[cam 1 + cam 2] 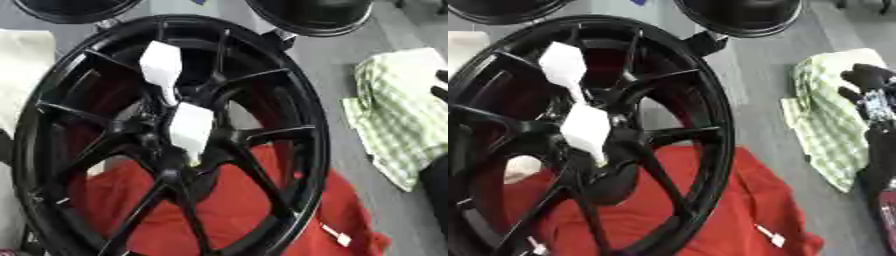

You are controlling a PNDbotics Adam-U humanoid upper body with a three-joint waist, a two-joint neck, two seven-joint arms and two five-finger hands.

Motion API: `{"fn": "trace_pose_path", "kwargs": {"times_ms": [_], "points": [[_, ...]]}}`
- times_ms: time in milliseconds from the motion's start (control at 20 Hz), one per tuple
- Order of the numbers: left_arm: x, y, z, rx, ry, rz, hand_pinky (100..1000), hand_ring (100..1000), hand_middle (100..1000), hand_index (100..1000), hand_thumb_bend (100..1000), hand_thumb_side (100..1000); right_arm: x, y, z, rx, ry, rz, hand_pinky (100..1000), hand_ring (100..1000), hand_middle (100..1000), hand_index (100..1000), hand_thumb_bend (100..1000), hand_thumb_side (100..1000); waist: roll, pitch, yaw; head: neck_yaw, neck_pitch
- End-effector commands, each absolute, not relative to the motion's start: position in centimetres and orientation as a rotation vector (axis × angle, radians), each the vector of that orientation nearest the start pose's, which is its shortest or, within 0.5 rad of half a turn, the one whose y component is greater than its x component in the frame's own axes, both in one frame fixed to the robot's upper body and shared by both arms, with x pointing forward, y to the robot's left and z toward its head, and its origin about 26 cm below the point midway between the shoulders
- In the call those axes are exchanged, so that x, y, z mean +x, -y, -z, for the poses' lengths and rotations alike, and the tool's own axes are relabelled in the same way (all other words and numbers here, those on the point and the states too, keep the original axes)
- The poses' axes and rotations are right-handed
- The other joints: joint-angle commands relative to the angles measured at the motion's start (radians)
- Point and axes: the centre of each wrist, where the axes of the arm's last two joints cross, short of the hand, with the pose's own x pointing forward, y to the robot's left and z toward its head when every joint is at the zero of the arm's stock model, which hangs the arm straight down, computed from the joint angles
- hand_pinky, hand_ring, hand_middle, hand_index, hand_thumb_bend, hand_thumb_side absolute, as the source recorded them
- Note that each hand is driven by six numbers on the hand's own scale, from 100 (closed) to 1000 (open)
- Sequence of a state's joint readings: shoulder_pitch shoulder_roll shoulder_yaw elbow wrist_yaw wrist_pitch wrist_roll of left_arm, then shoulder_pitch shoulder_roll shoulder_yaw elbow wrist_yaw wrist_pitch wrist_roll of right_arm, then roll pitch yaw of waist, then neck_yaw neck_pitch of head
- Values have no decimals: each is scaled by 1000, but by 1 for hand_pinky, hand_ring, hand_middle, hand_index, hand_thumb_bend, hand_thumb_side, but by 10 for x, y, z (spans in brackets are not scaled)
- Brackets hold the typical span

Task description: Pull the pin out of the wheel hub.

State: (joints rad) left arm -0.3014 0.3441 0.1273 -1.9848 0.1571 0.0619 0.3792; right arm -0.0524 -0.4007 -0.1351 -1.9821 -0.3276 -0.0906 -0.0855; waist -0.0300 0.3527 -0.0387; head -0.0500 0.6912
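A large black wheel hub (289, 130) with thin spokes lies tilted on a red cloth (245, 210) and fills the left and middle of both views. Two white pins with thick blocky heads stick out near its centre. The upper pin (161, 65) runs on a narrow stem down toward the hub's middle, and the lower pin (191, 127) sits right over the centre. My right hand (866, 82) shows at the right edge above a green checked cloth, well apart from the wheel and the pins. My left hand appears in neither view.
Two more black wheels (315, 15) (74, 10) lie at the top edge. A green checked cloth (398, 115) is spread on the grey floor to the right, and a pale cloth (22, 65) lies at the left. A small white peg (337, 236) rests on the red cloth.
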Motion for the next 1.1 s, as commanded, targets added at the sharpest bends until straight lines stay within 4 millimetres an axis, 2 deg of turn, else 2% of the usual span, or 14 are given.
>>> {"fn": "trace_pose_path", "kwargs": {"times_ms": [50, 300, 550, 850, 950, 1100], "points": [[298, -299, -224, 367, 2292, -169, 695, 614, 553, 667, 100, 801, 266, 330, -158, -98, 2165, -45, 883, 893, 687, 748, 100, 501, 3, -15, -2, 2, -9], [297, -303, -239, 462, 2343, 25, 698, 616, 555, 674, 100, 764, 264, 333, -157, -115, 2153, -57, 884, 894, 688, 748, 100, 501, 17, -25, -2, -4, -5], [299, -292, -247, 512, 2346, 345, 706, 627, 570, 689, 100, 743, 261, 337, -154, -148, 2131, -71, 884, 895, 688, 748, 100, 503, 40, -42, 0, -15, 3], [299, -284, -266, 640, 2276, 678, 714, 640, 586, 707, 100, 743, 257, 342, -150, -181, 2111, -84, 885, 895, 688, 748, 100, 503, 54, -58, 6, -24, 12], [292, -305, -295, 809, 2183, 907, 718, 647, 597, 716, 100, 746, 257, 340, -149, -175, 2109, -86, 885, 895, 689, 749, 100, 504, 47, -60, -2, -13, 13], [283, -318, -327, 869, 2082, 1146, 725, 657, 611, 727, 100, 743, 257, 340, -148, -171, 2100, -89, 885, 895, 689, 749, 100, 505, 47, -66, -9, -9, 13]]}}
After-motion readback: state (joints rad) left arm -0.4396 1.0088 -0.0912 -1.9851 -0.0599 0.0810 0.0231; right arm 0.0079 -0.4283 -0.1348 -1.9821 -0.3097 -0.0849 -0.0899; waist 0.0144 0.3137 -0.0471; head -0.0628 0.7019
